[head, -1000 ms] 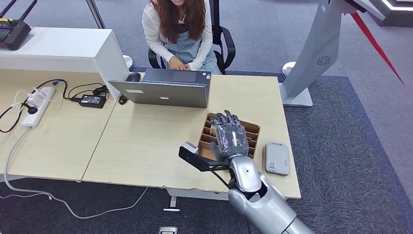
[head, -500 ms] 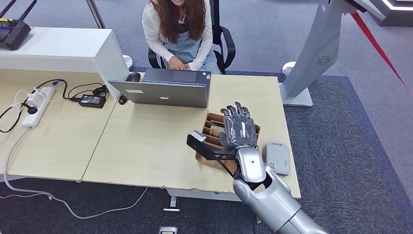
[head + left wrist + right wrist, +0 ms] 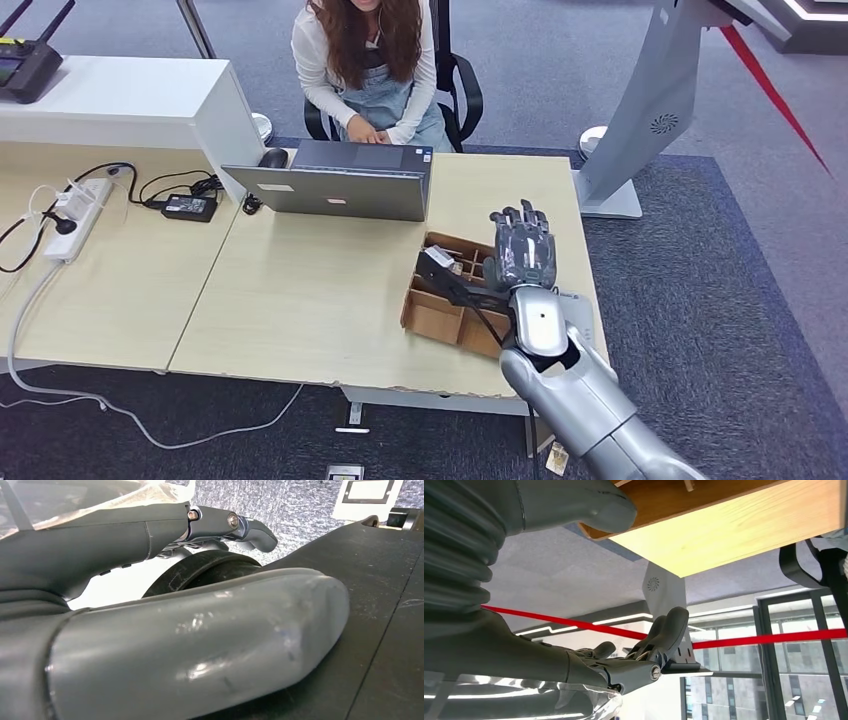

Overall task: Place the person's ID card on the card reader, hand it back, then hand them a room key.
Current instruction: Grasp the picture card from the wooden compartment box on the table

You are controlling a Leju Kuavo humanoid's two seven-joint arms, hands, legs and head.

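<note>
My right hand (image 3: 522, 250) hovers over the far right part of the brown cardboard box (image 3: 432, 316), palm down, fingers stretched and spread, holding nothing. In the right wrist view the same hand (image 3: 634, 665) is empty, with the desk's edge (image 3: 744, 535) beyond it. The box is split into compartments, and cards (image 3: 458, 267) lie in its far cells. Part of the grey card reader (image 3: 574, 298) peeks out beside my right forearm. My left hand (image 3: 200, 630) hangs by my body, thumb and fingers apart, with nothing in it.
A person (image 3: 365, 60) sits across the desk, hands together at a grey laptop (image 3: 335, 185). A power strip (image 3: 80, 215), an adapter (image 3: 190, 206) and cables lie at the left. A white kiosk stand (image 3: 650, 110) rises beyond the desk's right edge.
My right hand has moved to the right and away from me across the box. My forearm now covers part of the card reader.
</note>
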